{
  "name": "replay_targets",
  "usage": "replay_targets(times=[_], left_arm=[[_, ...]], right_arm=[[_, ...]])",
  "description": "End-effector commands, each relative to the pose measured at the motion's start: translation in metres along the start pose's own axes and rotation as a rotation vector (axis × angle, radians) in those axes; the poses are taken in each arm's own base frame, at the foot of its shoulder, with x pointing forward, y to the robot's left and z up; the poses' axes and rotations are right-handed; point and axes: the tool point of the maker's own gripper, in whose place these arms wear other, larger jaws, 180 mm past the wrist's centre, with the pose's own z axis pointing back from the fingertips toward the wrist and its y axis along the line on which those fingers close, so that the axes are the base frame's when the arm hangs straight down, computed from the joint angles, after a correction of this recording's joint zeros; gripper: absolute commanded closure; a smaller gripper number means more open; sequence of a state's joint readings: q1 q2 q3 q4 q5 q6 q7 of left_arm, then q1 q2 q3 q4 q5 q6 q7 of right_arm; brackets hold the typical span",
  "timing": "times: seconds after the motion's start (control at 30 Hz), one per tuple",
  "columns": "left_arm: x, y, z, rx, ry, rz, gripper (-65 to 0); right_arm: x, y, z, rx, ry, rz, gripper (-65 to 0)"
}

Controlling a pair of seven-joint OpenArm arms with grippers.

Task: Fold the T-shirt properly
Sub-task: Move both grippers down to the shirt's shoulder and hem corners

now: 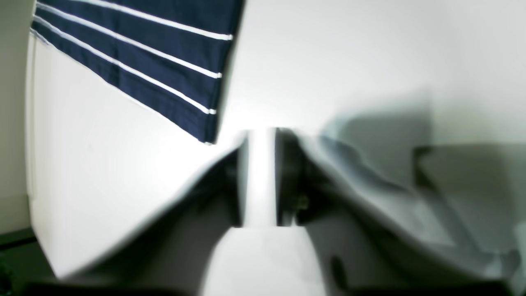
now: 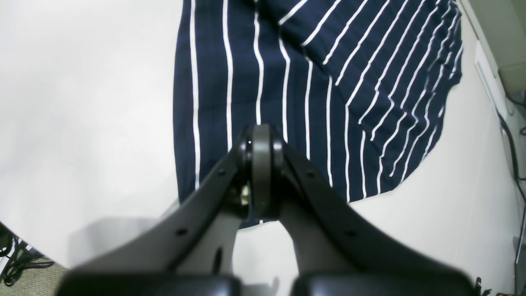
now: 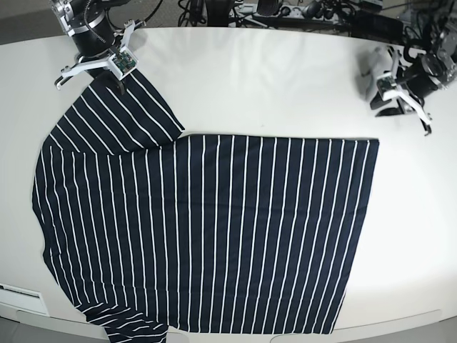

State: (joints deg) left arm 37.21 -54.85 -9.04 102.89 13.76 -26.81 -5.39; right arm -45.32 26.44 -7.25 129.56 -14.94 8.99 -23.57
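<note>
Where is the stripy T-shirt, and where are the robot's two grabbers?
T-shirt (image 3: pixel 214 236): base view, middle of the striped body.
right gripper (image 2: pixel 261 139): right wrist view, at the closed tips.
left gripper (image 3: pixel 423 123): base view, at its fingertips.

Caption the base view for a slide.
Striped T-shirt spread flat on the white table; right gripper shut at its sleeve, left gripper off the cloth.
</note>
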Motion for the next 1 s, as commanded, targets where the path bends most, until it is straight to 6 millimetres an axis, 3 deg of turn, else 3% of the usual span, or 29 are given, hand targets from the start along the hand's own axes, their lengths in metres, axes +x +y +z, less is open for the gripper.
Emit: replay_targets(times=[0.0, 0.07, 0.1, 0.27, 0.47, 0.67, 0.97], left_arm=[[-0.002, 0.02, 0.003, 0.029, -0.007, -0.033, -26.2], [-0.007, 0.03, 0.004, 0.029, -0.031, -0.04, -36.1], [-0.009, 0.033, 0.005, 0.018, -0.044, -0.045, -36.5], [-0.024, 0.026, -0.005, -0.068, 0.0, -0.149, -36.5], [-0.035, 0.003, -0.03, -0.145, 0.037, -0.272, -36.5], [-0.047, -0.005, -0.055, -0.175, 0.061, -0.327, -36.5], [-0.032, -0.015, -0.096, -0.213, 0.023, -0.325, -36.4]], right_arm=[[0.004, -0.005, 0.002, -0.015, -0.015, 0.004, 0.0], [0.003, -0.005, 0.002, -0.016, -0.01, 0.004, 0.0], [0.003, -0.005, 0.002, -0.015, -0.011, 0.004, 0.0], [0.003, -0.005, 0.002, -0.015, -0.011, 0.004, 0.0], [0.003, -0.005, 0.002, -0.015, -0.007, 0.004, 0.0], [0.001, -0.003, 0.003, -0.012, -0.003, 0.003, 0.0], [0.001, -0.003, 0.003, -0.011, -0.003, 0.003, 0.0]])
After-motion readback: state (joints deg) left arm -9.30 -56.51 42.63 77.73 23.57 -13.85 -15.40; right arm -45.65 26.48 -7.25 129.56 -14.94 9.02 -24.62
